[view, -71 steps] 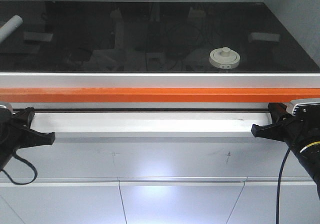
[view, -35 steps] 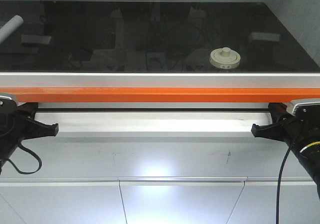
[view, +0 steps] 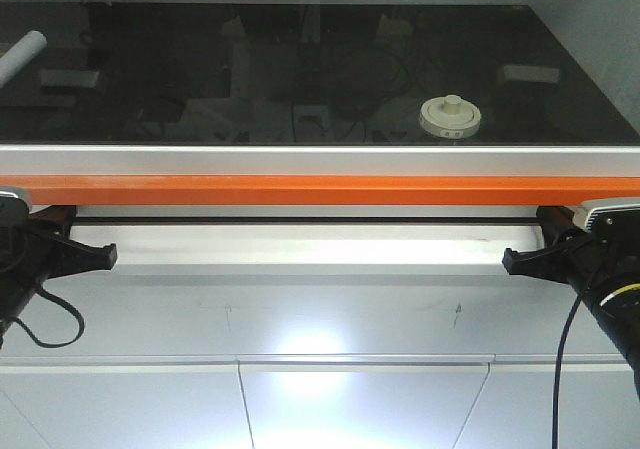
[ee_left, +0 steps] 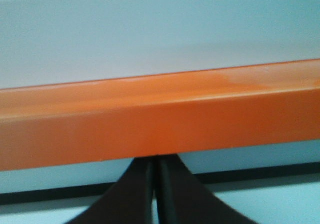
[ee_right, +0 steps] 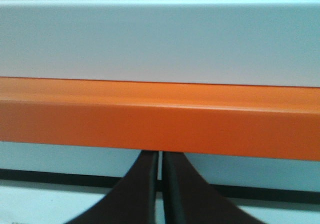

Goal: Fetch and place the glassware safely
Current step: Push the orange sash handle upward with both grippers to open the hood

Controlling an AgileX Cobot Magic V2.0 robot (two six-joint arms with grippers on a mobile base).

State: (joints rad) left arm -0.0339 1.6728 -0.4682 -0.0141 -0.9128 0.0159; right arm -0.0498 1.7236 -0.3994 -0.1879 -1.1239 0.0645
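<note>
The glassware (view: 449, 116), a squat jar with a cream-white round lid and a central knob, stands on the black surface at the right, behind the silver rail and orange bar (view: 320, 190). My left gripper (view: 108, 256) is shut at the left end of the white ledge, its tips just under the orange bar (ee_left: 160, 119). My right gripper (view: 510, 261) is shut at the right end, its tips also under the orange bar (ee_right: 160, 119). In the wrist views the left gripper (ee_left: 156, 160) and right gripper (ee_right: 161, 155) hold nothing. Both are well below the jar.
A white cylinder (view: 22, 54) lies at the far left of the black surface, with a small white block (view: 528, 73) at the back right. A bright white ledge (view: 300, 249) runs below the orange bar, above grey cabinet panels (view: 360, 399). A black cable (view: 570, 369) hangs from the right arm.
My left gripper has moved slightly up and to the right along the ledge, and is still moving. The right gripper, the jar and the orange bar have not moved.
</note>
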